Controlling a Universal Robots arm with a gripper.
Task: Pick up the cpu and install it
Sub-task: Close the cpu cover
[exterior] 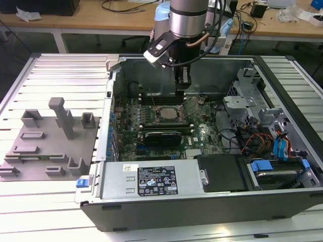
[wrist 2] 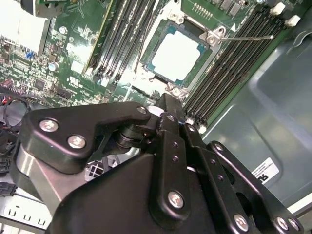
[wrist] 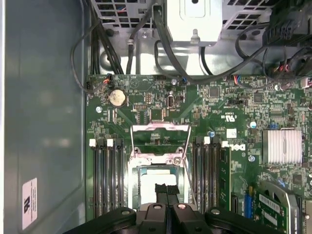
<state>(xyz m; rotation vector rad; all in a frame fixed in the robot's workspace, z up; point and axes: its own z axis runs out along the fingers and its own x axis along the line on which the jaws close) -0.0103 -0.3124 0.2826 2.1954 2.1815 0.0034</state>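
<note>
Motherboard socket (wrist 2: 213, 37), second wrist view: cpu (wrist 2: 176, 56) seated.

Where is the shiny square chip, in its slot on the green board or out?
In. The cpu lies flat inside the socket on the green board; the socket's metal lid is flipped open.

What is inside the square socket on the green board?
The cpu lies in the socket, silvery top up. In the first wrist view the gripper covers part of it; whatever is beneath it is hidden.
</note>
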